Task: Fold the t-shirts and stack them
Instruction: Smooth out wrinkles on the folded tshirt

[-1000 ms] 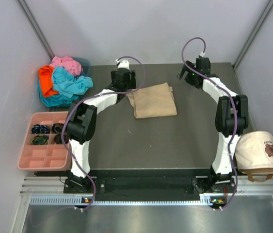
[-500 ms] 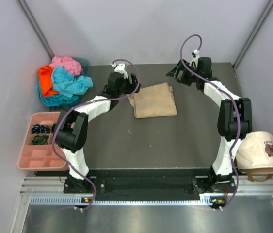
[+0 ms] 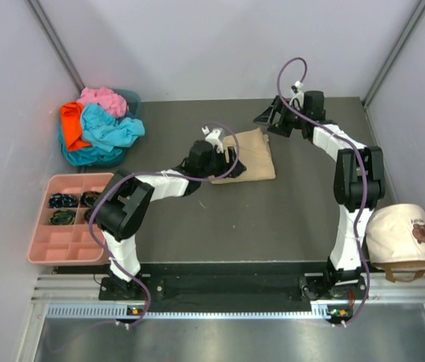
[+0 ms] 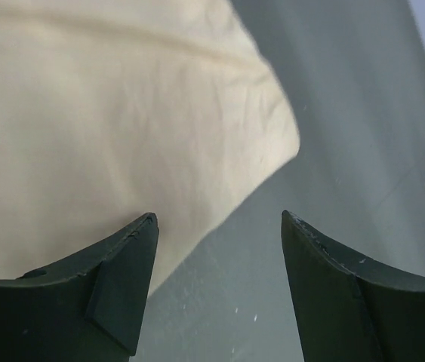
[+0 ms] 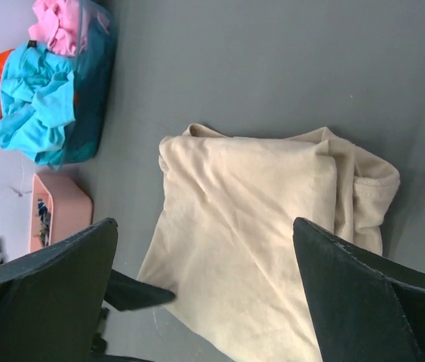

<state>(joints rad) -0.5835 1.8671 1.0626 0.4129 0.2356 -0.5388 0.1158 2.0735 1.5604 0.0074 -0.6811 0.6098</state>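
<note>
A folded tan t-shirt (image 3: 250, 157) lies flat on the dark table, far of centre; it fills the upper left of the left wrist view (image 4: 106, 113). My left gripper (image 3: 226, 157) sits at the shirt's left near edge, open, with bare table between its jaws (image 4: 218, 219). My right gripper (image 3: 267, 118) hovers open above the shirt's far edge, and in its own view (image 5: 204, 226) the tan t-shirt (image 5: 250, 226) lies below. Turquoise (image 3: 110, 130), orange (image 3: 71, 124) and pink (image 3: 100, 98) t-shirts are heaped at the far left.
The heap sits in a teal bin (image 3: 131, 100) against the left wall. A pink compartment tray (image 3: 69, 245) with small dark items stands at the left near side. A cream bag (image 3: 401, 234) rests at the right near edge.
My left gripper has swung from the tan shirt's far left corner down to its left near edge, jaws slightly narrower. My right gripper has shifted a little left along the far edge.
</note>
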